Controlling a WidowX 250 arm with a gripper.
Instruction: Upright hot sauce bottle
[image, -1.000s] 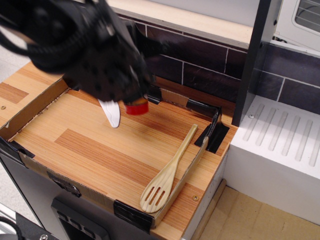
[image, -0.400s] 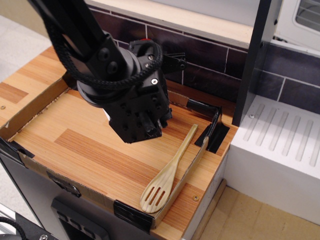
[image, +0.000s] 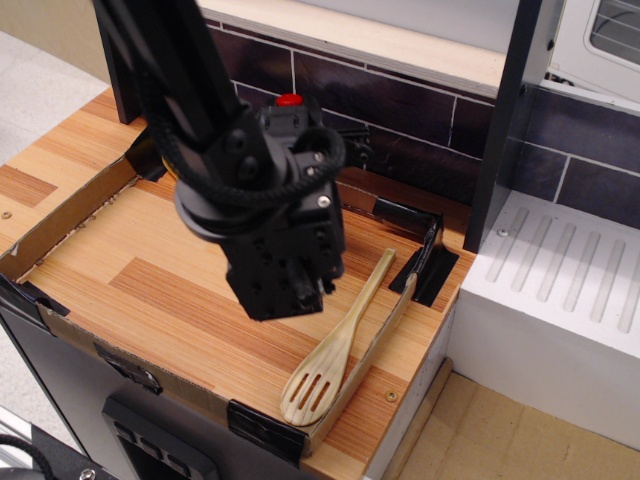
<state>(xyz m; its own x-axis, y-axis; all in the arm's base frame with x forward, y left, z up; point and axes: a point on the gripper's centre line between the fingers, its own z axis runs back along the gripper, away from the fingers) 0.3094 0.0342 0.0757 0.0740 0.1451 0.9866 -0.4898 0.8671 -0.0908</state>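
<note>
My black gripper (image: 283, 292) hangs over the middle of the wooden board (image: 150, 290), its body pointing nearly level. Its fingers are not distinguishable from the dark body, so I cannot tell whether they are open or shut. The body of the hot sauce bottle is hidden behind the arm. A small round red patch (image: 290, 99) shows just above the gripper's body. It may be the bottle's cap, but I cannot tell.
A wooden slotted spatula (image: 335, 350) lies at the board's right front, against the cardboard rim (image: 385, 335). Black brackets (image: 425, 265) hold the rim's right corner. A dark tiled wall (image: 420, 120) stands behind, and a white ribbed drainer (image: 560, 290) to the right.
The arm has come down and turned. The red bottle and the white knife seen beside it a second ago are now covered by the arm.
</note>
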